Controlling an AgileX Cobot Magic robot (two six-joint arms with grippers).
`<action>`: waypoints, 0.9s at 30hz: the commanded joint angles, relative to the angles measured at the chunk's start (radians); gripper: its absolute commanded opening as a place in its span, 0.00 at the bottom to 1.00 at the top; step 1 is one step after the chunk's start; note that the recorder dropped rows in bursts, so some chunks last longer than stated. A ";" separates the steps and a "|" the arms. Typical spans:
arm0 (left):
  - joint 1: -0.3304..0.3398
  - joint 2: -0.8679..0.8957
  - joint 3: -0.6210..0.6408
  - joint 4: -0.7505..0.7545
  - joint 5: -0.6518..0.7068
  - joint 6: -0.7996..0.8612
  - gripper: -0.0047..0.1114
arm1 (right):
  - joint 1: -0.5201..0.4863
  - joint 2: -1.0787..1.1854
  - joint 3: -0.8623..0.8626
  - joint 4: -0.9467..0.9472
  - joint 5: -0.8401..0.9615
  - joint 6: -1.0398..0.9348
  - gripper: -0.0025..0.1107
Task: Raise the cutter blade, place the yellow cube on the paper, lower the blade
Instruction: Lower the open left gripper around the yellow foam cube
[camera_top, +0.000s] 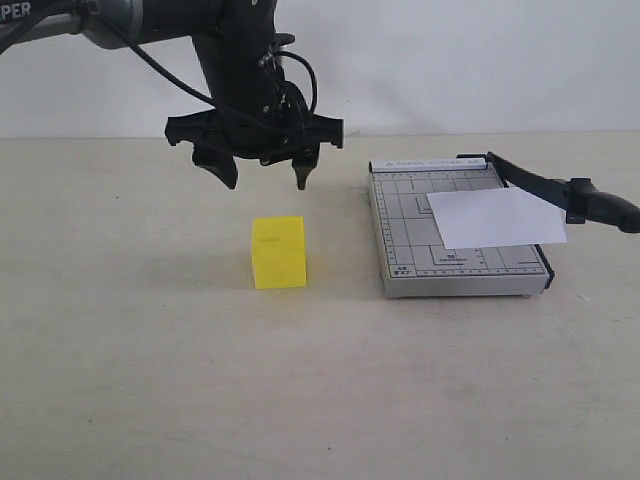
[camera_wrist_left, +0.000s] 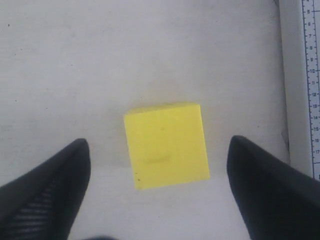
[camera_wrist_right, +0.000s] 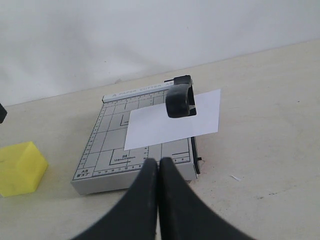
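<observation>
The yellow cube (camera_top: 278, 253) sits on the table left of the cutter. My left gripper (camera_top: 264, 180) hangs open above it and does not touch it. In the left wrist view the cube (camera_wrist_left: 166, 145) lies between the two spread fingertips of the left gripper (camera_wrist_left: 159, 145). The paper (camera_top: 495, 218) lies on the grey gridded cutter base (camera_top: 410, 230). The cutter blade (camera_top: 560, 190) is lifted off the base, its handle out to the right. My right gripper (camera_wrist_right: 159, 162) is shut on nothing, facing the base (camera_wrist_right: 107, 145), the paper (camera_wrist_right: 170, 122) and the blade handle (camera_wrist_right: 180, 97).
A white wall runs behind the beige table. The cube (camera_wrist_right: 19, 167) shows at the edge of the right wrist view. The paper overhangs the cutter's blade side a little.
</observation>
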 joint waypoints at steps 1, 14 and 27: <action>0.002 -0.003 0.006 0.008 0.023 0.011 0.67 | 0.001 -0.002 0.004 -0.004 -0.012 -0.004 0.03; 0.002 -0.001 0.006 0.006 -0.002 -0.030 0.82 | 0.001 -0.002 0.004 -0.004 -0.012 -0.004 0.03; 0.002 0.053 0.006 -0.052 -0.070 -0.041 0.82 | 0.001 -0.002 0.004 -0.004 -0.012 -0.004 0.03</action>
